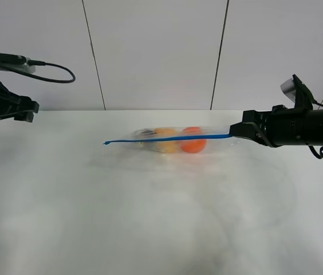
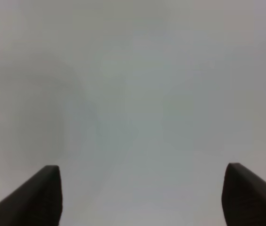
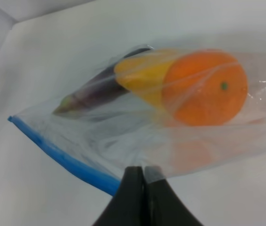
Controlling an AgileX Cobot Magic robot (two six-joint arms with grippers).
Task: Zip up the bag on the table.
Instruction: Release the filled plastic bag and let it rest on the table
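The clear bag (image 1: 173,140) lies on the white table (image 1: 150,217) at the far middle, its blue zipper strip (image 1: 167,138) running left to right. An orange (image 1: 193,141), a yellow pear (image 1: 166,139) and a dark eggplant (image 1: 145,133) show through it. My right gripper (image 1: 234,134) is shut on the right end of the zipper strip. In the right wrist view the shut fingertips (image 3: 142,175) pinch the blue strip (image 3: 62,157) of the bag (image 3: 137,136). My left gripper (image 1: 27,114) is far left, away from the bag, open and empty (image 2: 142,188).
A white panelled wall (image 1: 156,51) stands behind the table's far edge. A black cable (image 1: 55,71) loops off the left arm. The left wrist view shows only bare white surface (image 2: 133,94).
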